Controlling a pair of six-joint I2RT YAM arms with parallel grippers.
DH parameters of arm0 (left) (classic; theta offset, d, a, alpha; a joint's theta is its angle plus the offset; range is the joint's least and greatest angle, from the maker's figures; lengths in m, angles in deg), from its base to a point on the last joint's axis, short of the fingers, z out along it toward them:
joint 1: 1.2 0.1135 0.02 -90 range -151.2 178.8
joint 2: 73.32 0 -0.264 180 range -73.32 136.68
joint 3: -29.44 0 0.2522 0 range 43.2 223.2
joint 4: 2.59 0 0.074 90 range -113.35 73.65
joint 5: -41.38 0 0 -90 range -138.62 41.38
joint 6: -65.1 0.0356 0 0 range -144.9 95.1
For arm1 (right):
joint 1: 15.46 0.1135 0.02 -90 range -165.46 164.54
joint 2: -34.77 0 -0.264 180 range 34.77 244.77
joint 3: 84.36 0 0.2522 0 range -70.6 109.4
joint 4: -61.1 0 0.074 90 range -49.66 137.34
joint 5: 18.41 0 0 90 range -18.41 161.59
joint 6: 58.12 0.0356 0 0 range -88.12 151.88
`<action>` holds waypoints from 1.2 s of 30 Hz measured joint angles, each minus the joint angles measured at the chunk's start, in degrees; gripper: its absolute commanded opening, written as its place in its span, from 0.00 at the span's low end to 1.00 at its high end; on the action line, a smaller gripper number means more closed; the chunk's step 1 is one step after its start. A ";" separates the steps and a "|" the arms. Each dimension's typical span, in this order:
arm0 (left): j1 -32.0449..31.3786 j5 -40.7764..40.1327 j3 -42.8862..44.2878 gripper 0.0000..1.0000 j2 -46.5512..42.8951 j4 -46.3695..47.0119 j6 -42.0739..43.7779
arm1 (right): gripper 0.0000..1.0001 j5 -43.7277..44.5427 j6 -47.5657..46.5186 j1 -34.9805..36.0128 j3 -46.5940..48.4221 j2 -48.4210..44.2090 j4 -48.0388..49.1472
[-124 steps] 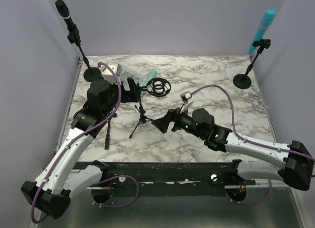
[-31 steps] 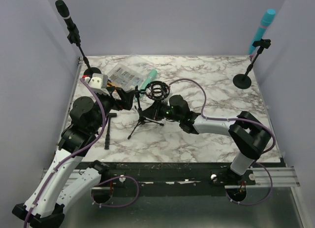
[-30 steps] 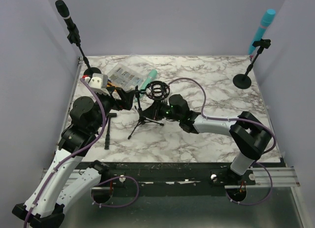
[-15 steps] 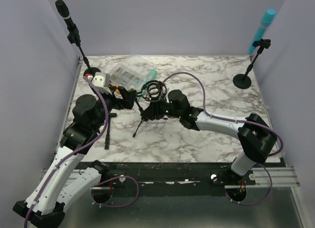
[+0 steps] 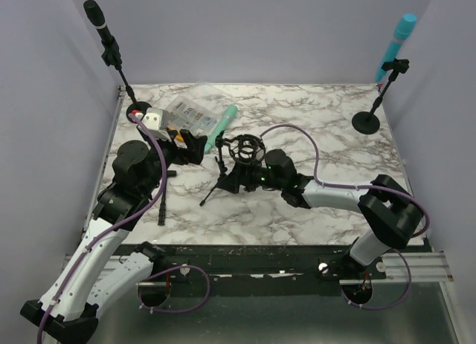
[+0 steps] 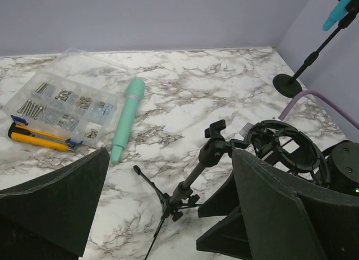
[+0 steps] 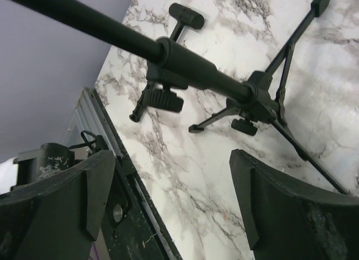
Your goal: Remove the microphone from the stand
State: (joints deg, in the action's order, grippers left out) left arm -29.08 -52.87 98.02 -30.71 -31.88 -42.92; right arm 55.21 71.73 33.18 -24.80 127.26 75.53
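Top external view: the teal microphone (image 5: pixel 220 128) lies flat on the marble, off the tripod stand (image 5: pixel 222 174).

Seen from the left wrist, the microphone lies just beyond the stand on its far-left side, between the stand and a clear parts box (image 6: pixel 60 104). It touches neither arm. The left gripper (image 5: pixel 195 145) hovers to the left of the stand, its fingers (image 6: pixel 56 204) spread wide and holding nothing. The microphone sits past the fingertips, well apart from them. The right gripper (image 5: pixel 229 180) is low at the stand's right, by its legs. Its fingers (image 7: pixel 291 215) are also splayed wide and clamp nothing, with the stand's pole crossing beyond them. The stand's shock mount (image 6: pixel 255 137) tilts toward the right arm.
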 measured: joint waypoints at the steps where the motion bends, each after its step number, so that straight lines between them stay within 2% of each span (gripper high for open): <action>1: 0.00 0.07 0.00 0.95 0.11 0.00 0.00 | 0.95 0.02 0.83 -0.02 -1.22 -0.81 0.70; 6: 0.00 2.03 0.07 0.95 1.66 -0.09 0.00 | 0.98 0.55 3.69 -0.70 -6.21 -3.58 2.25; 13: 0.00 6.86 0.59 0.96 4.35 -0.48 0.02 | 0.98 0.63 6.10 -2.89 -8.28 -3.58 1.66; 19: -0.22 11.06 2.78 0.96 7.43 -0.83 0.04 | 0.98 2.75 5.11 -3.02 -9.64 -5.60 -2.56; 26: -0.98 13.14 3.87 0.96 11.93 -2.82 0.00 | 0.98 7.21 4.63 -3.02 -16.13 -13.42 -6.21; 36: -1.14 13.31 4.07 0.96 12.37 -4.04 0.07 | 0.98 15.98 0.09 -3.02 -15.78 -26.43 -18.32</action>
State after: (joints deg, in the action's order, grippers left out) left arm -30.21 -39.56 102.09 -18.34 -35.92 -42.85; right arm 71.19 71.82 30.17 -40.58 100.83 57.21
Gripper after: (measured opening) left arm 0.956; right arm 0.982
